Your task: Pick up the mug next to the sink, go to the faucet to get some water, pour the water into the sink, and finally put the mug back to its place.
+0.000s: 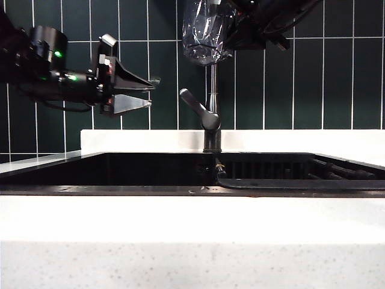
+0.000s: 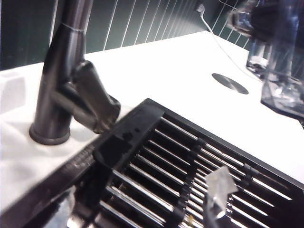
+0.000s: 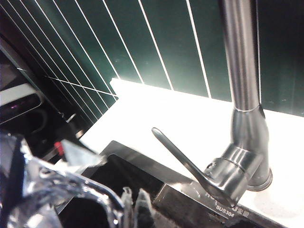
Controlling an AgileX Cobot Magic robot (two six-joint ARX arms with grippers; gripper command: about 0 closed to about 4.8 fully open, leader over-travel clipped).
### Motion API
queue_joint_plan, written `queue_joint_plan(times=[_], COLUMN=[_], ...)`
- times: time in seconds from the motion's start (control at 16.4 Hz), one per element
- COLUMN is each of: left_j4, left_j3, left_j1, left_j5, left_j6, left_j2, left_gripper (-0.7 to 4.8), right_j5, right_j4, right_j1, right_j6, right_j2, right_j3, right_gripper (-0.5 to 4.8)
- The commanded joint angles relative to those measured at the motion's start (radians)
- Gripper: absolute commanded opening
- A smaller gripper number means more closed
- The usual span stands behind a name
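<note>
The clear faceted mug (image 1: pixel 206 31) hangs high in the exterior view, just above the faucet (image 1: pixel 212 96), with my right gripper (image 1: pixel 233 27) shut on it from the right. In the right wrist view the mug (image 3: pixel 52 190) fills the foreground at my right gripper (image 3: pixel 134 198), with the faucet's lever (image 3: pixel 183 161) beyond. My left gripper (image 1: pixel 151 92) is open and empty, level, left of the lever (image 1: pixel 194 103) and above the black sink (image 1: pixel 108 171). The left wrist view shows the faucet (image 2: pixel 64 71) and both fingertips (image 2: pixel 220 186). No water shows.
The sink's ribbed black section (image 1: pixel 301 168) lies on the right (image 2: pixel 190 166). A white counter (image 1: pixel 192 223) runs along the front, with a dark green tiled wall behind. A round metal cap (image 2: pixel 229 82) and a white cable (image 2: pixel 209 29) sit on the counter to the right of the sink.
</note>
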State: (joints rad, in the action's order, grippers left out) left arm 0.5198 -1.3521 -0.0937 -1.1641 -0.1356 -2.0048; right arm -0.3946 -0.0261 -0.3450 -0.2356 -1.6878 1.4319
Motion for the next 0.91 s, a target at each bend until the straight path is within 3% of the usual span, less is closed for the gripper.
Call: queue_joint_plan(times=[0.06,0.18,0.36,0.67,0.73,0.85,0.91], left_j4=[-0.003,-0.001,0.006,0.026,0.019,0.017,0.015], left_j3=[-0.060,-0.060,-0.060,-0.084,-0.130,-0.238,-0.267], left_j1=[0.000,-0.006,-0.009,-0.008,-0.008,-0.008,-0.008], left_j5=[0.049,0.122,0.119,-0.028,-0.053,-0.095,-0.101], left_j6=[-0.003,0.014,-0.033,0.082,0.064,0.000,-0.005], left_j2=[-0.047,-0.047,-0.047,-0.059,-0.088,-0.161,-0.182], left_gripper=[3.55,3.54,3.44,3.45,3.53,4.58,4.58], right_j5=[-0.008,-0.012,-0.028,-0.028,-0.028,-0.031,-0.031], right_j4=[-0.023,-0.023,-0.023,-0.023,-0.023,-0.020,-0.018], right_j1=[0.000,0.000,0.000,0.000,0.000,0.000,0.000], right_j6=[-0.005,-0.007,-0.007,-0.006,-0.006,-0.007,-0.007], right_j2=[0.009,0.009,0.009,0.009,0.009,0.009,0.009], right_j3=[0.014,0.014,0.014,0.014,0.014,0.013,0.013], right_gripper=[-0.05,-0.05,-0.05,-0.05,-0.05,-0.05,-0.05])
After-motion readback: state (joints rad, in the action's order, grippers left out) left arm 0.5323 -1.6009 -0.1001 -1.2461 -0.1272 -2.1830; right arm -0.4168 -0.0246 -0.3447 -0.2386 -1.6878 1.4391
